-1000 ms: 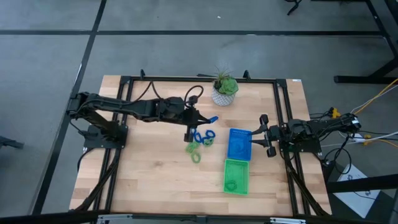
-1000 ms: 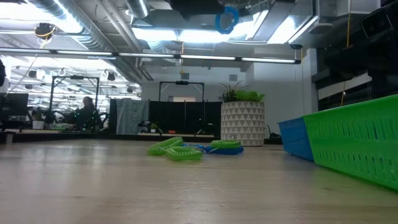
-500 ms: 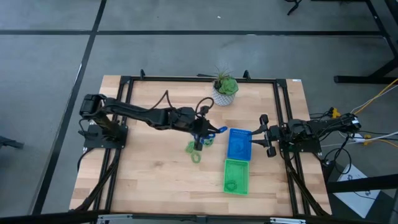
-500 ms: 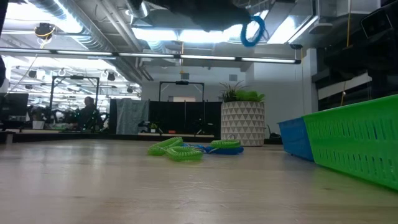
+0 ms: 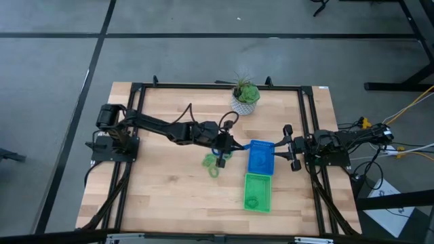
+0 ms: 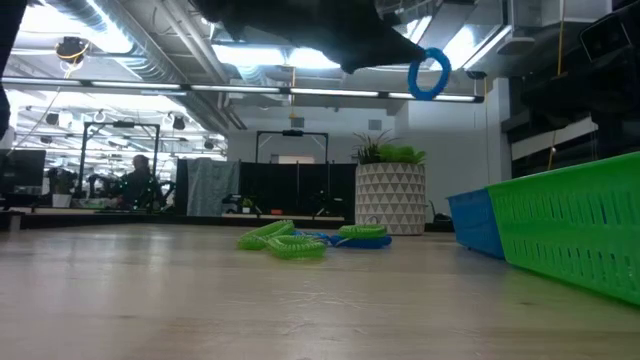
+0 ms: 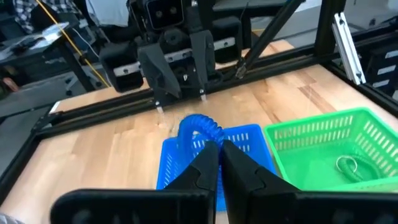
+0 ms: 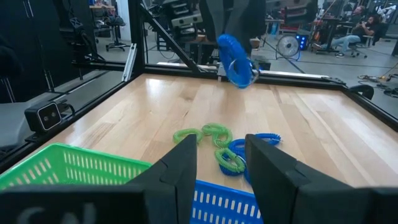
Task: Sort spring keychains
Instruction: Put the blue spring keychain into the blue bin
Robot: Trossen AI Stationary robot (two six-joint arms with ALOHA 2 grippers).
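The left arm has carried rightward from above the loose pile (image 5: pixel 217 161) to the blue tray (image 5: pixel 260 158)'s left edge. Its left gripper (image 7: pixel 219 148) stays clamped on a blue spring keychain (image 7: pixel 200 129) held aloft, so release into that tray appears next. The right gripper (image 5: pixel 287 146) waits open at the tray's right.

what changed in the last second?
The left gripper, jaws shut on a blue keychain, carried it from above the pile toward the blue tray; nothing let go. The pile, both trays, the plant and the right gripper, waiting open at the blue tray's right side, stayed put.
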